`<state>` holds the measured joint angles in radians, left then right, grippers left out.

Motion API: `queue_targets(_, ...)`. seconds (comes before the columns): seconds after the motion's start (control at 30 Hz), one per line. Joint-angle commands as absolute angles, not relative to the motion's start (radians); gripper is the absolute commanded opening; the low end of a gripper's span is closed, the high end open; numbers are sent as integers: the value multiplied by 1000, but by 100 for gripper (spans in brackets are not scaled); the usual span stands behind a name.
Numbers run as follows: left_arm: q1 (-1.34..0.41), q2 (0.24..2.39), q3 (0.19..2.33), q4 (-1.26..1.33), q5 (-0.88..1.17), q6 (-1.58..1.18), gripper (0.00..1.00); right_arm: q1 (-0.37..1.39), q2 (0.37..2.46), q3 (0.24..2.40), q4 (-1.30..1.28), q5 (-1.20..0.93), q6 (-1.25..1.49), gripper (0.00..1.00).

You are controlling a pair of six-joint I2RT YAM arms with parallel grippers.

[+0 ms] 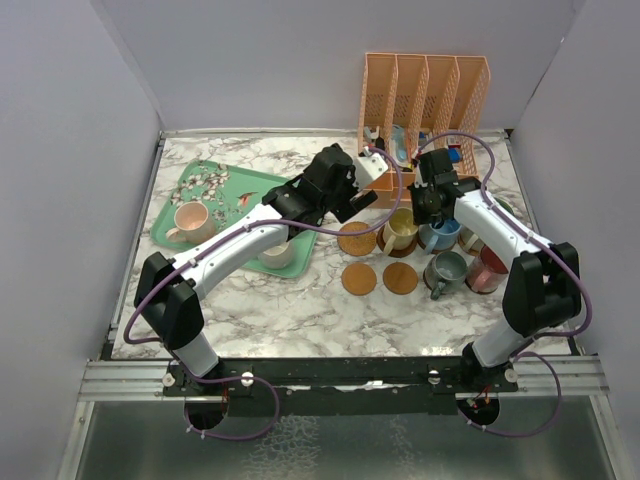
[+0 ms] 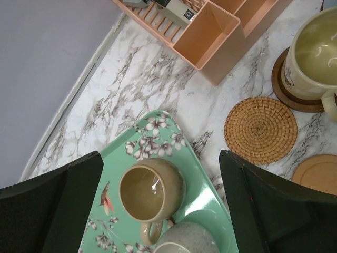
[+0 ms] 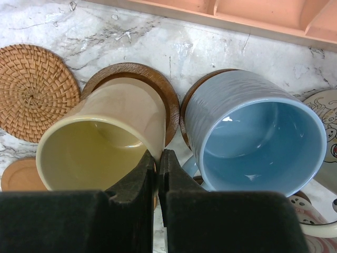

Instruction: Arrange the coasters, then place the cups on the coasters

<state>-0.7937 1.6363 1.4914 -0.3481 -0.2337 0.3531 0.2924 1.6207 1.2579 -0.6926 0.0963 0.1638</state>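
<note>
seen from above, the left arm [image 1: 240,245] stretches from its base at the near left diagonally forward and to the right, its wrist bent down over the right end of the mint-green flowered tray [image 2: 196,176]. the left gripper [image 2: 160,155] points at a slant forward and to the right, its two fingers spread wide apart and holding nothing. a tan cup [image 2: 151,190] stands on the tray below the gap, upright, mouth up, its handle toward the bottom of the wrist view.

the right arm [image 1: 495,225] folds at a raised elbow on the right and reaches forward and left. the right gripper [image 3: 157,157] points down, fingers closed on the rim of the yellow cup [image 3: 95,142], on the side next to the light blue cup [image 3: 258,137]. both cups stand upright, each on a dark wooden coaster [image 3: 158,79], side by side near the peach file rack [image 3: 253,16]. a woven coaster [image 3: 31,89] lies bare just left of the yellow cup.
</note>
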Motion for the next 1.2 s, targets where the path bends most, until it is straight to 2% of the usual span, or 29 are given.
queue_targets(0.0,-791,1590,1482,-331,-244,353,96,285,1619,1308,-661,71,183,1)
queue_targets(0.47,-788,1583,1477,-332,-238,354,97,282,1630,1305,-658,64,182,1)
queue_targets(0.83,-785,1579,1474,-335,-225,354,97,282,1638,1306,-658,59,181,8)
queue_targets(1.17,-782,1575,1474,-338,-223,354,97,281,1652,1326,-670,34,185,10)
